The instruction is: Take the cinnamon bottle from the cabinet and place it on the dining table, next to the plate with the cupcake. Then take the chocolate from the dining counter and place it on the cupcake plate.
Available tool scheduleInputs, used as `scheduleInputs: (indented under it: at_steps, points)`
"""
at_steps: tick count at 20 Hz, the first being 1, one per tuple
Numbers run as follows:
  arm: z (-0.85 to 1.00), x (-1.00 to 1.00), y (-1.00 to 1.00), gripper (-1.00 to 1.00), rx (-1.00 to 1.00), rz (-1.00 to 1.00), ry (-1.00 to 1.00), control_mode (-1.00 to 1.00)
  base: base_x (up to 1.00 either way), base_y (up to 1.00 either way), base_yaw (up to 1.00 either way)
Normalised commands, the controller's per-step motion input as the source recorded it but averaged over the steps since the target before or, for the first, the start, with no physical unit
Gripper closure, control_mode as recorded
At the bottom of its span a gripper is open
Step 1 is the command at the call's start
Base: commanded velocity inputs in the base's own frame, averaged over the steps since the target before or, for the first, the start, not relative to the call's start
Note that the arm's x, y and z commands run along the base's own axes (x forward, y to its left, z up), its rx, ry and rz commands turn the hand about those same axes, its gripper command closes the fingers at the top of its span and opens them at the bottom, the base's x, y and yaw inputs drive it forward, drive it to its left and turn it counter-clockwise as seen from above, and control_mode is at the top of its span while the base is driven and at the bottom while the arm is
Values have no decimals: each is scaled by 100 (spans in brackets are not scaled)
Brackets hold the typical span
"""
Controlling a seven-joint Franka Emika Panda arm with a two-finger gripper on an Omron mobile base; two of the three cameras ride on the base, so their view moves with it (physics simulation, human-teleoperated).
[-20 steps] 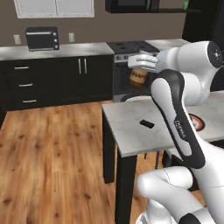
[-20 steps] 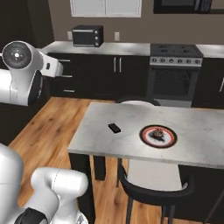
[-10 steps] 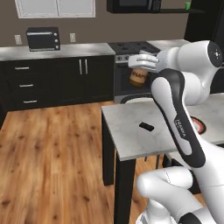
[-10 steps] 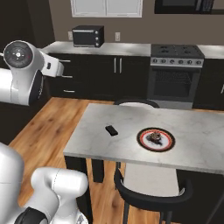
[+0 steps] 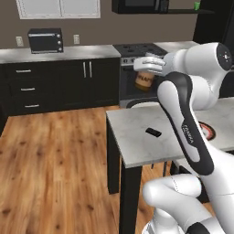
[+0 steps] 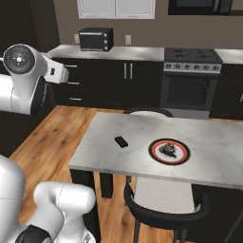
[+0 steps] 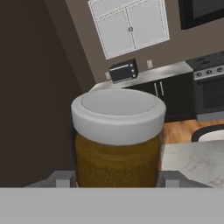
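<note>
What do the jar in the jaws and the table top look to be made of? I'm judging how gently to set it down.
Cinnamon bottle: seemingly amber glass or clear plastic, see-through with brown fill; matte pale lid, likely plastic. Dining table: pale veined top, marble-like, so probably hard.

Glossy white rounded arm (image 5: pixel 183 119), dark joints, small grey lettering

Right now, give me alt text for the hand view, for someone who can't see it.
An amber cinnamon bottle with a pale lid sits close up, held in the gripper. Behind it are a dark wall, a toaster oven on a black-cabinet worktop, and a corner of the marble dining table.
</note>
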Motion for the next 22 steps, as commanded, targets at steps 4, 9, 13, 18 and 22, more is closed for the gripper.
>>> scheduleInputs:
  at_steps: [4, 9, 13, 18, 22]
  points:
    - [-5, 15, -12, 100, -1, -2, 0, -100, 0, 0, 0]
    - [-23, 5, -26, 100, -4, -42, 0, -100, 0, 0, 0]
    - [-23, 0, -33, 100, -1, -54, 0, -100, 0, 0, 0]
    - [-17, 0, -24, 100, 0, -47, 0, -100, 0, 0, 0]
    - [-17, 0, -27, 100, 0, -41, 6, -100, 0, 0, 0]
